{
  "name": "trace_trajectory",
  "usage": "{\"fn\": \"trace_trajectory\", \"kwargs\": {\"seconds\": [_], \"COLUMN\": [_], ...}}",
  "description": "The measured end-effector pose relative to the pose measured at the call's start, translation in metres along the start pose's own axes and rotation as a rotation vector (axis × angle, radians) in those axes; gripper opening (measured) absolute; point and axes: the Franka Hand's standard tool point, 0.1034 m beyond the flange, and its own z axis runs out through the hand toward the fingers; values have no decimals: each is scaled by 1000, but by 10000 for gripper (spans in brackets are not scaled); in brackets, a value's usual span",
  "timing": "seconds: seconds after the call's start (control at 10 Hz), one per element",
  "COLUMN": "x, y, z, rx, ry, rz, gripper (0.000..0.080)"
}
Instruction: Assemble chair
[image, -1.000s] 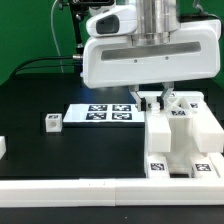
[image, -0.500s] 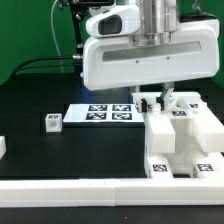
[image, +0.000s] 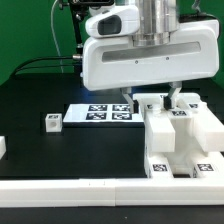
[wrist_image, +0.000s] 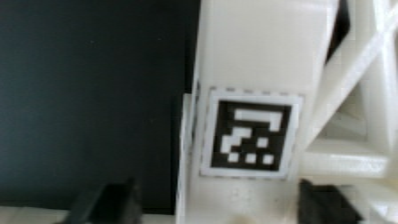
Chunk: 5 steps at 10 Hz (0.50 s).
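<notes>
A white chair assembly (image: 182, 140) with marker tags stands at the exterior view's right. My gripper (image: 148, 98) hangs over its far left corner, fingers down on either side of a white upright part. In the wrist view that part (wrist_image: 249, 60) carries a black-and-white tag (wrist_image: 246, 138) and stands between my two dark fingers (wrist_image: 111, 202). My gripper (wrist_image: 221, 205) is open: there is a gap on one side, and the other finger is close to the part. Nothing is gripped.
The marker board (image: 100, 113) lies flat mid-table, just beside the assembly. A small white tagged block (image: 52, 122) sits to the exterior view's left, another white piece (image: 2, 146) at the left edge. A white rail (image: 100, 190) runs along the front.
My fingers have spread a little wider around the upright part. The arm and the chair assembly have stayed in place.
</notes>
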Motion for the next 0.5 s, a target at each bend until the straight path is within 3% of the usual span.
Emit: {"fn": "trace_trajectory", "kwargs": {"seconds": [0.1, 0.3, 0.5], "x": [0, -8, -35], "y": [-4, -1, 1], "z": [-5, -20, -30], "rx": [-12, 0, 15], "ry": [4, 5, -3], "rz": [-15, -32, -9], "gripper": [591, 637, 646]}}
